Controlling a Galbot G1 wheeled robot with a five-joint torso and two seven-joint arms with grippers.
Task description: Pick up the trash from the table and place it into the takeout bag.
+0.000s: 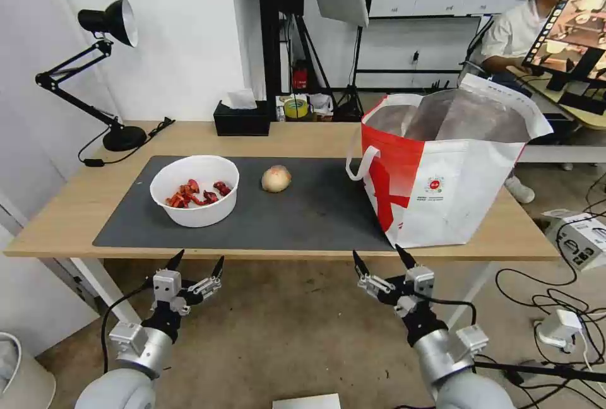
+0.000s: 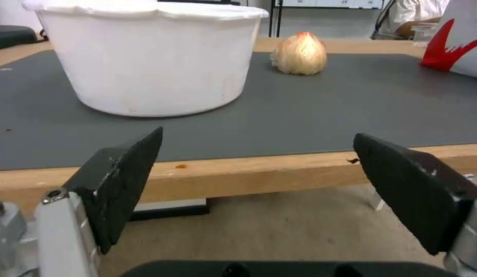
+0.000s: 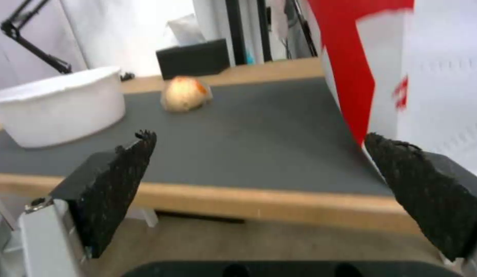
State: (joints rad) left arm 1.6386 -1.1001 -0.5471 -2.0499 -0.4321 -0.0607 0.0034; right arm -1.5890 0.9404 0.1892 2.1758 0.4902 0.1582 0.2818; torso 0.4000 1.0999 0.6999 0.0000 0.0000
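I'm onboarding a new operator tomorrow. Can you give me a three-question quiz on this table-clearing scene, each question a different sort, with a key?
1. True or false: the left gripper is shut on the white bowl.
2. Multiple choice: the tan wrapped ball lies A) inside the takeout bag, B) on the dark grey mat between bowl and bag, C) in the bowl.
3. Fill in: the right gripper hangs open just off the table's near edge, in front of the ____.

Key: 1 false, both grippers are open and off the table; 2 B; 3 takeout bag.
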